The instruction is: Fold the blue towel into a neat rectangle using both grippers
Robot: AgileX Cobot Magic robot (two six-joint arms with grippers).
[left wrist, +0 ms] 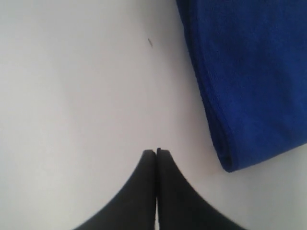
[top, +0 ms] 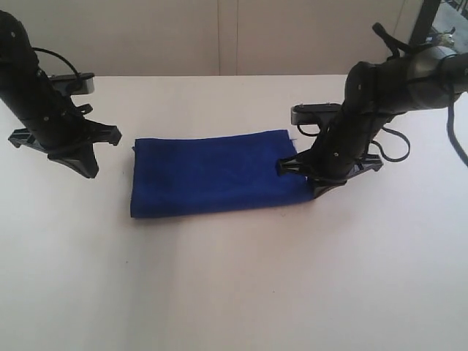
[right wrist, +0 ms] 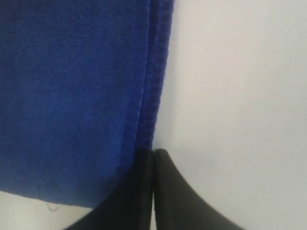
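Observation:
The blue towel [top: 212, 175] lies folded in a flat, roughly rectangular stack in the middle of the white table [top: 234, 278]. My left gripper [top: 86, 170] hangs shut to the left of it and touches no cloth. In the left wrist view its closed fingertips [left wrist: 156, 151] point at bare table, with the towel's folded corner [left wrist: 249, 72] off to one side. My right gripper [top: 318, 191] is shut at the towel's right edge. In the right wrist view its tips [right wrist: 153, 151] meet right at the layered hem of the towel [right wrist: 72, 96], and no cloth shows between them.
The pale wall [top: 219, 36] stands behind the table's far edge. A dark frame [top: 428, 22] shows at the top right corner. Cables loop off the right arm [top: 398, 146]. A tiny dark speck [left wrist: 150, 42] lies on the table near the towel.

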